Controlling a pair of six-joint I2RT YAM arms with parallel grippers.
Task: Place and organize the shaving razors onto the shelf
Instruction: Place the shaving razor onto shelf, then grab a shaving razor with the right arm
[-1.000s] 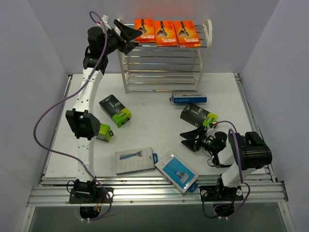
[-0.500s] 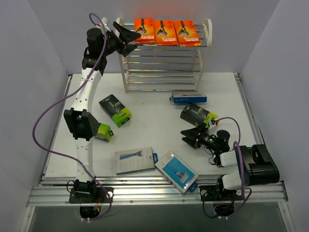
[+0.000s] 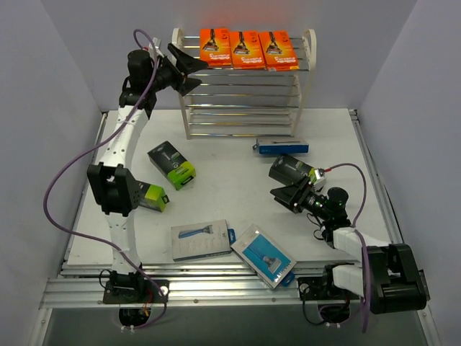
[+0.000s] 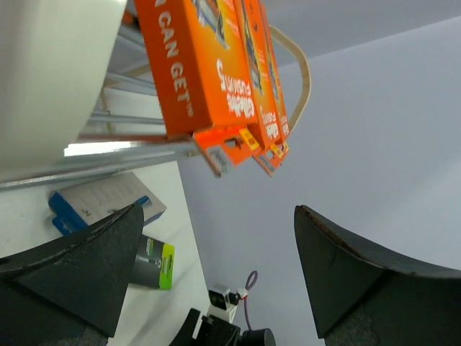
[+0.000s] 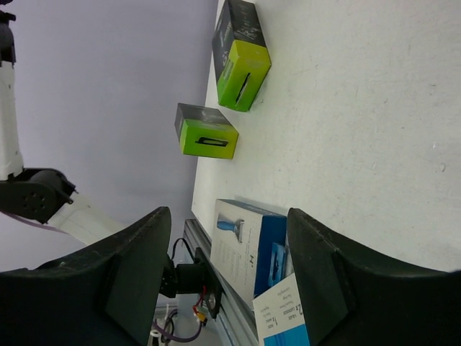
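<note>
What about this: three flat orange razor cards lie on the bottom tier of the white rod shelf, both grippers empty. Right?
No: the flat orange razor cards lie on the top tier of the white rod shelf, per the top external view. The left gripper and right gripper are empty.

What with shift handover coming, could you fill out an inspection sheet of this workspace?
Surface: white table, packs lying scattered.
Job's things: three orange cards on the shelf's top tier; three blue packs and three black-and-green boxes on the table.
Clutter: nothing seen.
Grippers: left gripper open, empty, beside the shelf's top left; right gripper open, empty, near one box.
Cables: purple cable loops off the left arm.
Surroundings: plain grey walls.
</note>
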